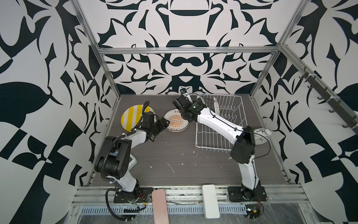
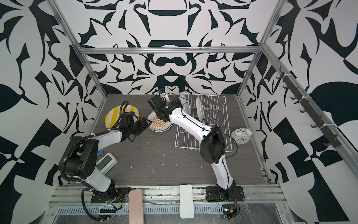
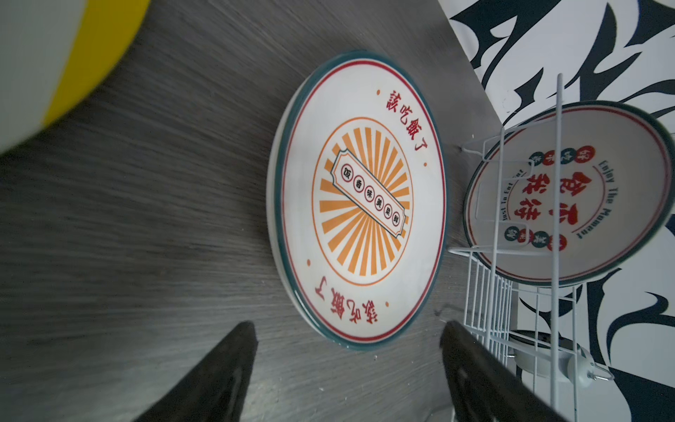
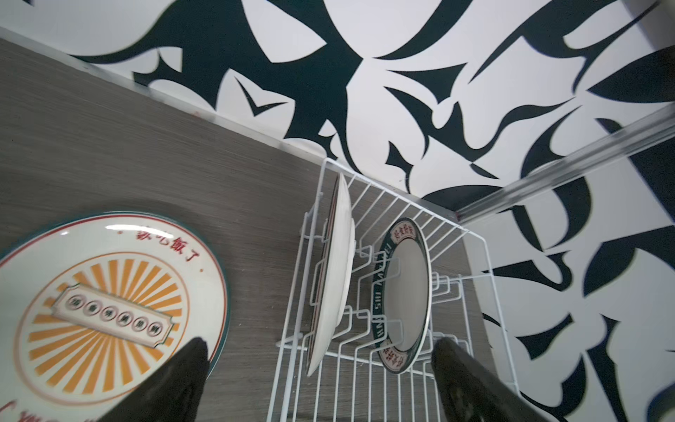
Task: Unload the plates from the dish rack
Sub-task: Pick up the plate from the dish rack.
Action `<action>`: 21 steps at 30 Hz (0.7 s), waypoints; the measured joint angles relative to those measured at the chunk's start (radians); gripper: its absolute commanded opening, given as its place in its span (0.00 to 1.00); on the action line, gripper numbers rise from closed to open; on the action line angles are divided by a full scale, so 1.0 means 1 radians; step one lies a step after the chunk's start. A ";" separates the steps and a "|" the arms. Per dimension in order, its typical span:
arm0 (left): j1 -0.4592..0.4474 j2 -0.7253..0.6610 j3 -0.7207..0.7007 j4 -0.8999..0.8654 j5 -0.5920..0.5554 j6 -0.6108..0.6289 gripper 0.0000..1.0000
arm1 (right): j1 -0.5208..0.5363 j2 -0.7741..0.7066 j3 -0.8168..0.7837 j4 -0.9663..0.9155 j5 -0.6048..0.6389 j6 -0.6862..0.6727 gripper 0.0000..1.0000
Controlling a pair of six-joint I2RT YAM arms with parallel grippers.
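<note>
Right claw (image 4: 319, 345) spread wide, empty, just beside the upright plates (image 4: 339, 274) at the dish rack's (image 1: 213, 139) far end, left claw (image 3: 349, 325) spread too, near the sunburst plate (image 3: 361, 201) flat on the desk (image 3: 146, 219).

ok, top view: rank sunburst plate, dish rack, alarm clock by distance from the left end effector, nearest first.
1. sunburst plate, lying flat right beside the left end effector.
2. dish rack, further toward the robot's right.
3. alarm clock, beyond the rack's right side, farthest.
</note>
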 measured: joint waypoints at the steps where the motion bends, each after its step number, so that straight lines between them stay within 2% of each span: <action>1: 0.000 -0.003 0.000 0.000 0.000 0.000 0.84 | 0.000 0.043 0.056 -0.038 0.029 0.009 0.95; 4: 0.000 -0.009 -0.001 0.000 0.000 0.000 0.84 | 0.000 0.121 0.136 -0.108 0.081 0.031 0.87; 11: 0.000 -0.011 -0.002 -0.006 0.001 0.000 0.84 | -0.005 0.153 0.137 -0.108 0.138 0.009 0.62; 21: 0.000 -0.022 -0.014 -0.007 0.004 -0.005 0.84 | -0.045 0.176 0.168 -0.076 0.161 0.010 0.58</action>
